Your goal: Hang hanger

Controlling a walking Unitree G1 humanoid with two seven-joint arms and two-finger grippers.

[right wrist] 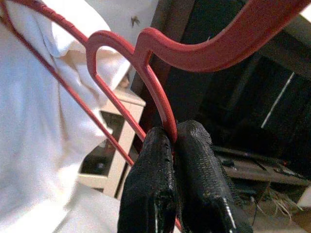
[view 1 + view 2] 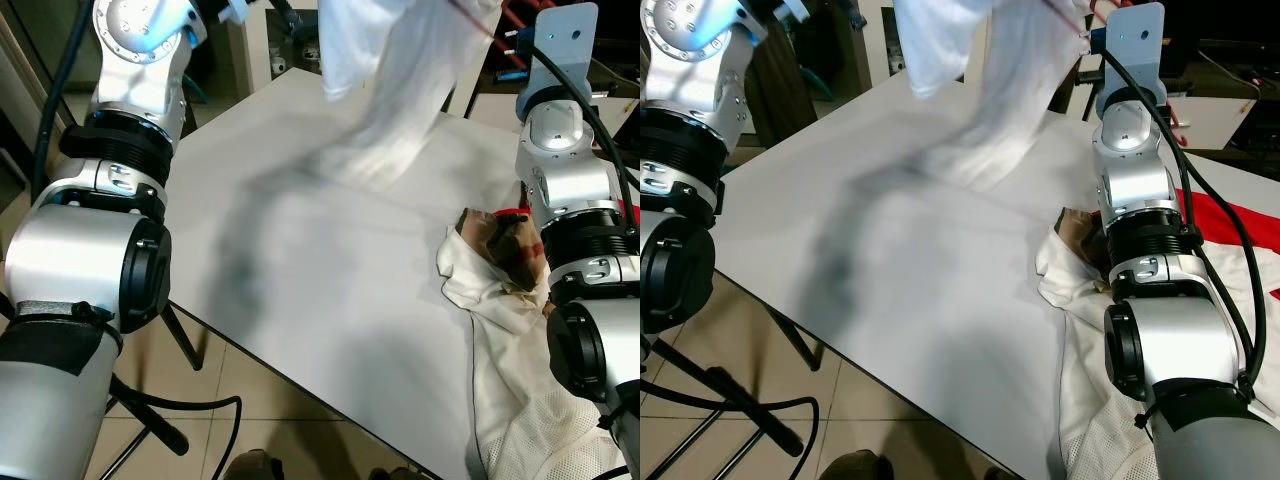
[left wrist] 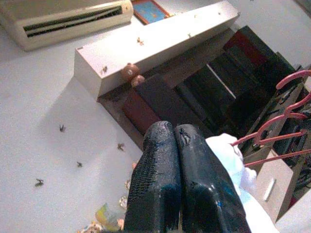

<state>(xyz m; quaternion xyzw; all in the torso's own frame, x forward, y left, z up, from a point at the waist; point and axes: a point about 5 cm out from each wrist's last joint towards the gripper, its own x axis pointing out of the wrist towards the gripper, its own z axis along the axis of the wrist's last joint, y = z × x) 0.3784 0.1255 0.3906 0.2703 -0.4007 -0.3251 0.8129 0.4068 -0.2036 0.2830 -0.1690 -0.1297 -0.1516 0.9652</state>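
The red hanger (image 1: pixel 146 63) is lifted high above the surface (image 2: pixel 330 290), at 12 o'clock in the eye views, apparently so the white garment (image 2: pixel 400 90) draped on it hangs free for carrying to a rail. The right gripper (image 1: pixel 173 141) is clenched on the hanger's thin bar below the hook. The left gripper (image 3: pixel 177 145) is pressed closed, holding nothing, beside the garment's white cloth. Both arms reach up and forward. More clothes (image 2: pixel 500 270) lie at 3 o'clock.
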